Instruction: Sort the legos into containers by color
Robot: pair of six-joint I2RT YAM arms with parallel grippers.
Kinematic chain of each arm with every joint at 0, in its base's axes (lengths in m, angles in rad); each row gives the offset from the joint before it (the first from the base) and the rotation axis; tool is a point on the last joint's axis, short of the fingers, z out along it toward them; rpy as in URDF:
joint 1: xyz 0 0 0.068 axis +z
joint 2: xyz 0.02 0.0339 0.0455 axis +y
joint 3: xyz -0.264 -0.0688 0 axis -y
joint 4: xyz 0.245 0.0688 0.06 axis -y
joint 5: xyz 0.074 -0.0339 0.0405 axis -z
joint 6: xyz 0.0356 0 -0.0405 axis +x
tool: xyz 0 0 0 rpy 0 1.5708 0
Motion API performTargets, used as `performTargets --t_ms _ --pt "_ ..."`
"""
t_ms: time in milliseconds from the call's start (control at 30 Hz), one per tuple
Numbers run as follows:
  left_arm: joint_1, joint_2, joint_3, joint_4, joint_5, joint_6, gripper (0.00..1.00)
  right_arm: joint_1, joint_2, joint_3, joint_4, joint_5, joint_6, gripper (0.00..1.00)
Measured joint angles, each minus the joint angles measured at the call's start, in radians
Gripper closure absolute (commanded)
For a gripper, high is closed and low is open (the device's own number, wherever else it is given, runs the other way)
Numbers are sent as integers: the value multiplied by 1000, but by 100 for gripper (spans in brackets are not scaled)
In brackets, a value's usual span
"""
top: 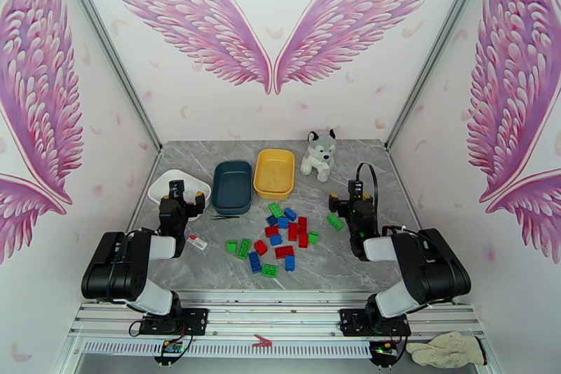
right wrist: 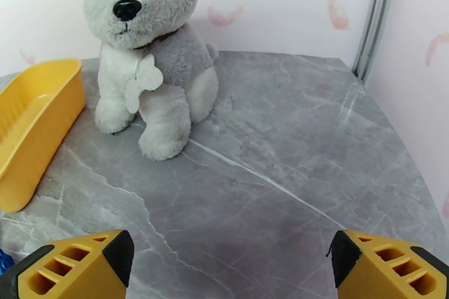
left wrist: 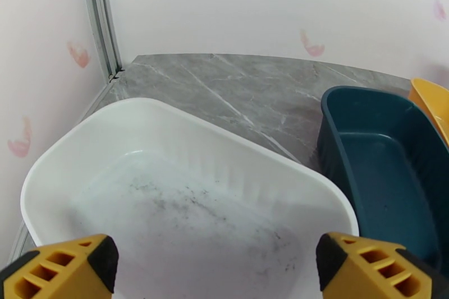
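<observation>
**A:** Where are the legos (top: 280,238)?

**B:** They are in a loose heap in the middle of the table (top: 203,158), near the front. Red, blue and green ones are all mixed up. One green one (top: 334,222) lies off to the right by itself.

**A:** Are any in the trays?

**B:** No. The white tray (top: 165,182) is far left, the teal tray (top: 232,189) is next to it, and the yellow tray (top: 274,173) is right of that. All three look bare, so I think the sorting has not begun.

**A:** Why do they sit behind the heap?

**B:** I guess it is so an arm can pick a brick and just reach further back to drop it.

**A:** What about the grippers?

**B:** The left gripper (left wrist: 216,258) hangs over the near end of the white tray. Its jaws are wide apart, with nothing in them. The right gripper (right wrist: 224,261) is wide apart too and has nothing in it. It is over bare table close to the green one, and it faces a toy husky (right wrist: 149,53) that sits just right of the yellow tray.

**A:** And the room?

**B:** The table is grey stone with pale lines. The walls (top: 280,116) are white with big pink wings (top: 210,24).
</observation>
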Motion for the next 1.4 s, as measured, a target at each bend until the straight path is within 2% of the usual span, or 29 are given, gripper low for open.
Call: performTargets --t_ms 233,367,600,767,900,967,1033,1067,1167,1233,1400 --pt "-11 -34 -21 7 -19 3 1 0 -11 -20 31 39 8 1" --pt "-50 -159 -24 -37 -77 24 1 0 -14 -41 52 58 11 1" --pt "-176 -433 -43 -114 -206 50 1 1 -27 -42 48 67 6 1" --pt "-198 -654 -42 -251 -268 -54 1 89 -288 38 -246 156 42 1" --pt "-216 -762 2 -386 -252 -134 1 99 -470 142 -447 166 200 1" --pt "-261 -781 26 -411 -312 -207 1 99 -506 214 -576 159 296 1" --pt "-317 -787 87 -541 -425 -369 1 99 -533 301 -721 121 387 1" --pt "-328 -787 119 -600 -443 -428 1 99 -550 335 -779 93 421 1" --pt "-339 -797 194 -717 -415 -555 1 99 -640 372 -865 -43 476 1" --pt "-342 -825 208 -750 -348 -599 1 99 -684 383 -936 -126 495 1" --pt "-347 -865 208 -761 -139 -596 1 99 -661 411 -1083 -245 499 1"
